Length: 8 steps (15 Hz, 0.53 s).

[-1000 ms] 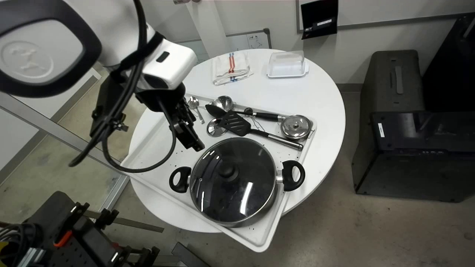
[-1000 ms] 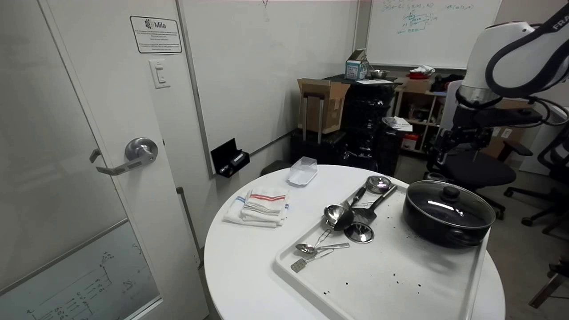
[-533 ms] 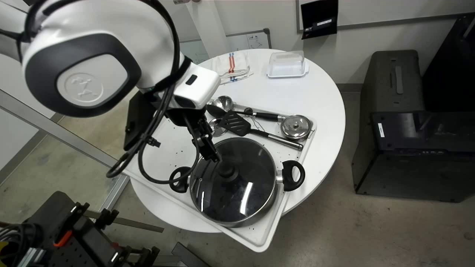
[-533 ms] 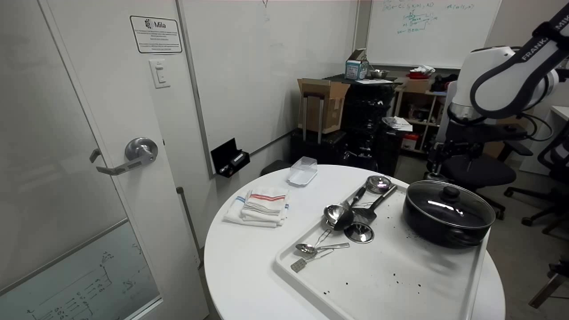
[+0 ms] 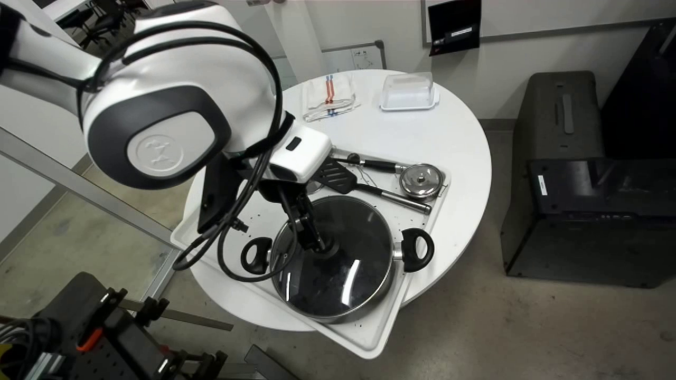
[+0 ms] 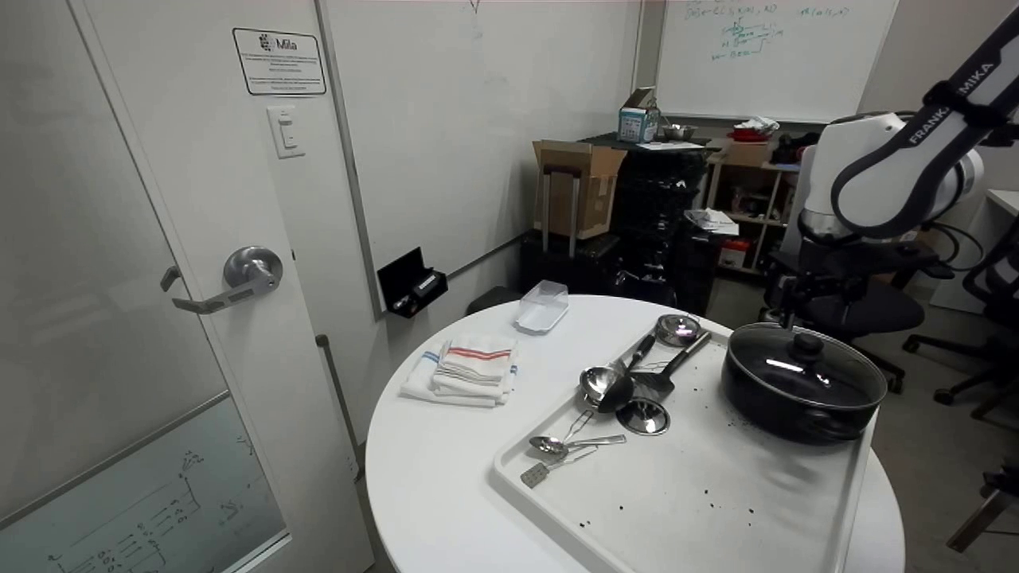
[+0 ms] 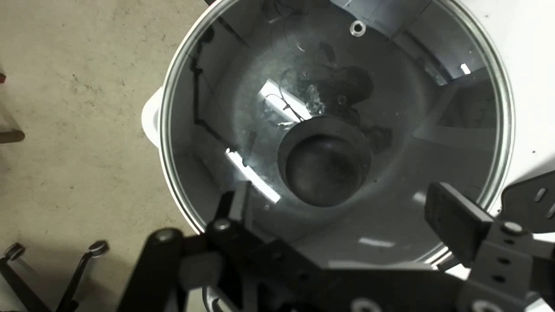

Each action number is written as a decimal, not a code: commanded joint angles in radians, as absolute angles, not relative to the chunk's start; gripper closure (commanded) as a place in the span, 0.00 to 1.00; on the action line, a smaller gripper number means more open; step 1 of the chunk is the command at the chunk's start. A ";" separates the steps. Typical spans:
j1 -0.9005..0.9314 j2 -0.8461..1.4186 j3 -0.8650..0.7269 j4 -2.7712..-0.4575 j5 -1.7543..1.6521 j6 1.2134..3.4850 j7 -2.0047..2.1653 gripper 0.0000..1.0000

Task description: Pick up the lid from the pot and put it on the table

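Observation:
The glass lid (image 5: 364, 269) with its metal rim sits on the black pot (image 6: 784, 418), shown in both exterior views. Its black centre knob (image 7: 323, 169) shows whole in the wrist view; in an exterior view the knob (image 5: 332, 248) is partly behind my fingers. My gripper (image 7: 340, 197) is open and empty over the lid. The knob lies ahead of the gap between my fingertips, not between the pads. In an exterior view the gripper (image 6: 788, 318) hangs at the far side of the lid, near the knob. The round white table (image 5: 459, 142) stands under everything.
The pot stands on a pale rectangular tray (image 6: 677, 485). A black slotted turner (image 5: 338, 177), other metal utensils and a small lidded pot (image 5: 421, 180) lie on the tray. Folded towels (image 6: 470, 370) and a clear plastic box (image 6: 543, 306) stand on the table.
My arm has moved lower over the pot. The gripper has gone from higher up over the lid to close to its knob. The lid and pot have not moved.

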State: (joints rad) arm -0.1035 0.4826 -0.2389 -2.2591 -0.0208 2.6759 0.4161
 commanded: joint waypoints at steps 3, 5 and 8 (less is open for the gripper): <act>-0.059 0.565 -0.276 -2.208 -0.013 2.689 0.445 0.00; -0.053 0.586 -0.275 -2.194 -0.010 2.688 0.448 0.00; -0.044 0.609 -0.275 -2.180 -0.007 2.690 0.450 0.00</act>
